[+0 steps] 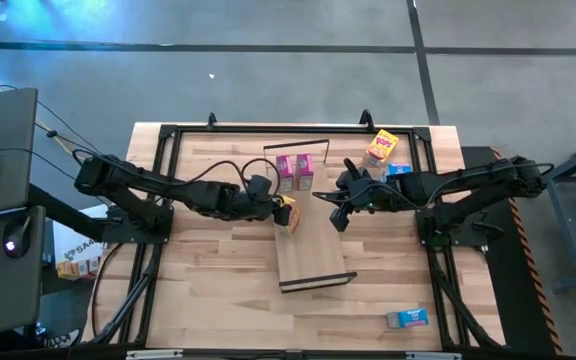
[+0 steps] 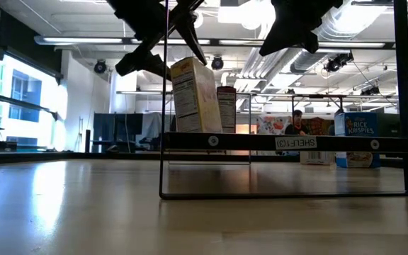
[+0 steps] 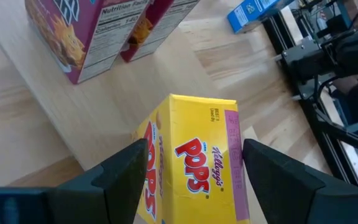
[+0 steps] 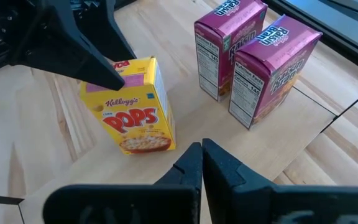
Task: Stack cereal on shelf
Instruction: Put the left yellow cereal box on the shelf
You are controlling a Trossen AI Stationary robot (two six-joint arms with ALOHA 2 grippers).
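A yellow Pops cereal box stands upright on the pale shelf plank, about midway along it. My left gripper is open, with one finger on either side of the box's upper part. Two pink cereal boxes stand side by side at the shelf's far end. My right gripper hovers shut above the shelf's right edge and holds nothing. My left gripper comes at the yellow box slanting down from the table's left, its fingers beside the box's two broad faces. One finger stands clear of the box. I cannot tell whether the other finger touches the box's side.
Another yellow box and a blue box sit on the table at the far right, behind my right arm. A second blue box lies flat near the front right. Black frames rise at the shelf's ends.
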